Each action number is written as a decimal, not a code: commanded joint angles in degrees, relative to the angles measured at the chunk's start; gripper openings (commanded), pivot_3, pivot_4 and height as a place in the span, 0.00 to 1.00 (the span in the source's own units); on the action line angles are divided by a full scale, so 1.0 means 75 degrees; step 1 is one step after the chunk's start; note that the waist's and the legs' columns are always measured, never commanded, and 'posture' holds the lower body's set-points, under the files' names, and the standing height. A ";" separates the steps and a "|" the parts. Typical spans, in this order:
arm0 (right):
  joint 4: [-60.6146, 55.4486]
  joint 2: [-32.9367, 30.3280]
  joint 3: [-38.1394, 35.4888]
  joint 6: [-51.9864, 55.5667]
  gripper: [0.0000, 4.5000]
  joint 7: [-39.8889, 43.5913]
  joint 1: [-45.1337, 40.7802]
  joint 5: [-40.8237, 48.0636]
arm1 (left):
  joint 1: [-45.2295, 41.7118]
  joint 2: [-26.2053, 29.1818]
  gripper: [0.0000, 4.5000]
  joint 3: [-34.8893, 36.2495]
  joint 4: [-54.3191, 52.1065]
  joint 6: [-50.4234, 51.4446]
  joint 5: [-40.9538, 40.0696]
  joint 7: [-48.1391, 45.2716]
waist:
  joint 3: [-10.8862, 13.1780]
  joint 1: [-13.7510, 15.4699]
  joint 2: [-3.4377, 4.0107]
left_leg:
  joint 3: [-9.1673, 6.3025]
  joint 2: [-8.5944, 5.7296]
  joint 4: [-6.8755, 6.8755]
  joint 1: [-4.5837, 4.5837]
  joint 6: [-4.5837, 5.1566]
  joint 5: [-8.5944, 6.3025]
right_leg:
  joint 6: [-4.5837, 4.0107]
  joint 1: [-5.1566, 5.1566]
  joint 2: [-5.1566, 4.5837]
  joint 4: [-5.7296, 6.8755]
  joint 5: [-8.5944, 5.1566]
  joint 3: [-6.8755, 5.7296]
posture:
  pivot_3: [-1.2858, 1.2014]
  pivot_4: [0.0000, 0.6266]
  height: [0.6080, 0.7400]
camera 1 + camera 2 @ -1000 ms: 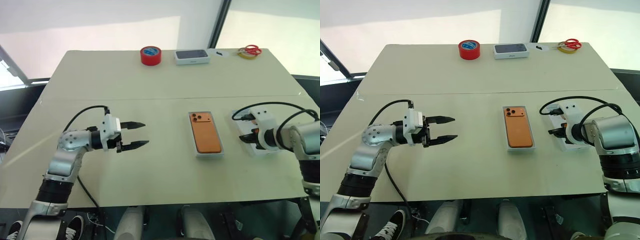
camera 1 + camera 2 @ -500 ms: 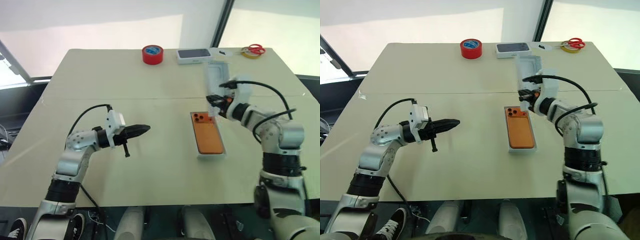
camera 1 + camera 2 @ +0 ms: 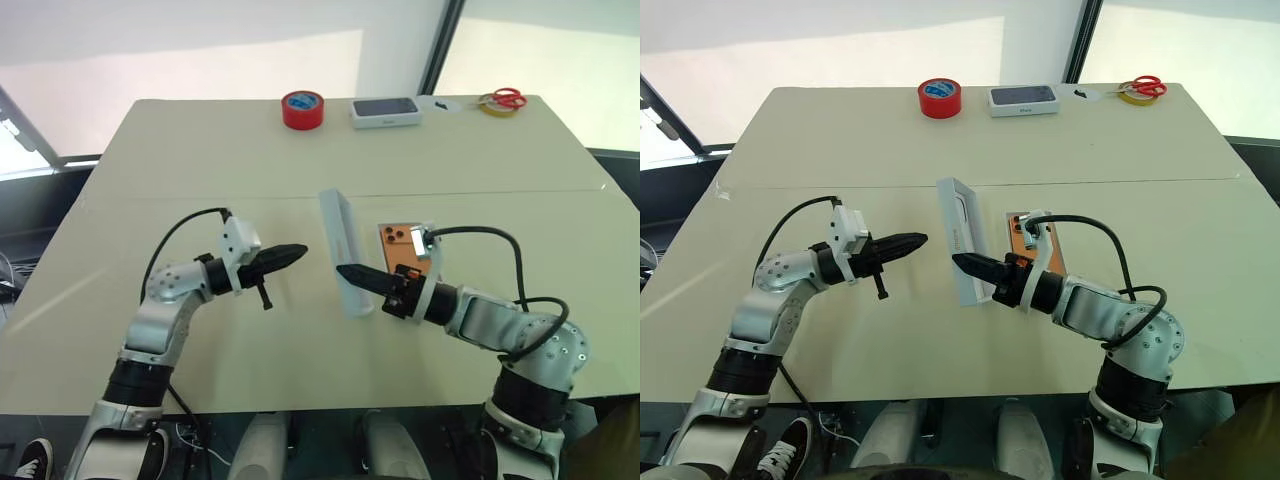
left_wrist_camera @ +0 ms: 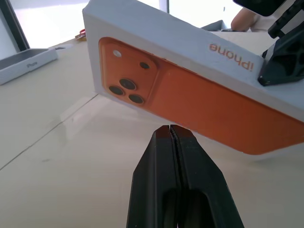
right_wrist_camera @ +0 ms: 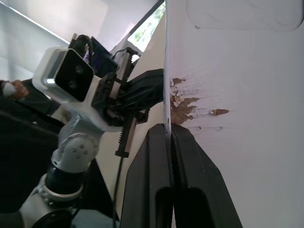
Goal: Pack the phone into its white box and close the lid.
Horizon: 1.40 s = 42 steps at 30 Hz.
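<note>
The orange phone (image 3: 404, 243) lies face down in the white box (image 3: 380, 236) right of the table's middle; my right arm hides its near end. Just left of it the lid (image 3: 340, 250) is held in the air on its side. Its orange phone picture (image 4: 190, 90) faces my left gripper. My right gripper (image 3: 342, 270) is shut on the lid's wall (image 5: 166, 109) near the lower end. About a hand's width left of the lid, my left gripper (image 3: 302, 250) points level at it, shut and with nothing in it.
At the table's far edge stand a red tape roll (image 3: 302, 109), a white box with a dark phone picture (image 3: 385, 111), and red-handled scissors on a yellow tape ring (image 3: 500, 101). A seam (image 3: 200, 197) runs across the table's middle.
My right arm swung left from the table's right side, carrying the lid over the phone and holding it in the air beside it. My left gripper went from open to shut.
</note>
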 commanded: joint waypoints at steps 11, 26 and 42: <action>0.2242 -0.1603 0.0426 -0.1024 0.06 -0.1065 -0.0643 0.1363 | 0.0016 -0.0919 0.00 -0.1025 0.0117 -0.0307 0.0597 0.0486 | -0.0003 0.0037 -0.0003 | 0.0011 0.0000 0.0018 0.0004 0.0021 0.0010 | 0.0000 0.0047 -0.0005 -0.0012 0.0000 0.0003 | 0.52 0.24 0.98; 0.2350 -0.5028 0.1358 -0.5188 0.89 0.3138 -0.0039 -0.3563 | -0.1193 -0.2847 0.00 -0.1768 0.2035 -0.0463 0.1207 0.1049 | 0.0003 0.0034 -0.0009 | 0.0026 0.0000 0.0065 -0.0014 0.0055 0.0001 | 0.0005 0.0066 -0.0002 -0.0031 0.0000 -0.0004 | 0.52 0.24 0.98; 0.2473 -0.4180 0.2699 -0.9410 0.01 0.2463 0.0621 -0.8576 | -0.1622 -0.2172 0.00 -0.1192 0.2765 -0.0526 0.1477 0.1631 | 0.0005 0.0173 -0.0008 | 0.0033 0.0014 0.0069 0.0001 0.0036 -0.0008 | 0.0008 0.0069 0.0005 -0.0019 0.0001 0.0007 | 0.52 0.24 0.98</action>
